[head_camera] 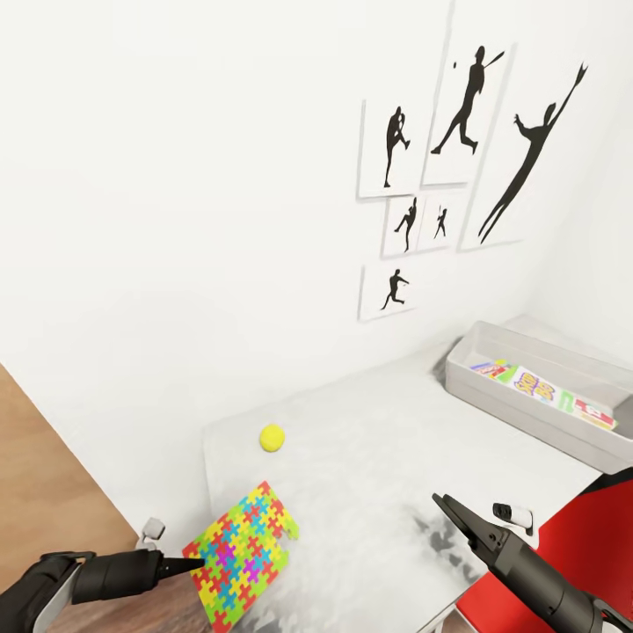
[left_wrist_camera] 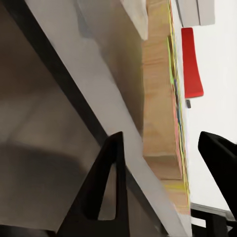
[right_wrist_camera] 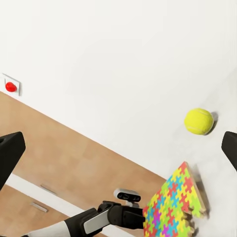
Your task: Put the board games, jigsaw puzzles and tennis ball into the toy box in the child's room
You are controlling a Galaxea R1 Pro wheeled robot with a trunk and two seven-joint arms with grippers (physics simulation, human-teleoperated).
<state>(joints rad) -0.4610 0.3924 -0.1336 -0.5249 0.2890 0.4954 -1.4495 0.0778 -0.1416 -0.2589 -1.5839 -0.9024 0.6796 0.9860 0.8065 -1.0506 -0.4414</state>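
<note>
The left gripper [head_camera: 195,563] reaches in from the table's near left edge, its dark fingertips at the corner of the jigsaw puzzles [head_camera: 242,556], a stack of thin squares patterned in yellow, green, pink and blue pieces that overhangs that edge. In the left wrist view the two black fingers [left_wrist_camera: 106,185] stand wide apart with the thin coloured edge of the stack [left_wrist_camera: 178,128] between them, touching neither that I can make out (the pads are partly cut off by the frame). So this gripper is spread, not clamped.

Just beyond the puzzles from the left gripper, further onto the light grey table [head_camera: 369,457], sits the tennis ball [head_camera: 272,437], small and yellow-green, apart from the stack. The right wrist view shows the same ball [right_wrist_camera: 199,121] and the puzzle stack [right_wrist_camera: 175,210] with the left gripper [right_wrist_camera: 140,217] at its edge.

The right gripper [head_camera: 457,519] hovers over the table's near right part, holding nothing; its finger ends sit at the far sides of its wrist view, so it is wide open. Ahead of it and to its right stands the toy box [head_camera: 492,396], a shallow grey bin against the wall, with a board game [head_camera: 541,391] lying flat inside (yellow, red and white print). A red chair [head_camera: 563,563] shows beside the right arm. Black silhouette pictures [head_camera: 457,149] hang on the white wall.
</note>
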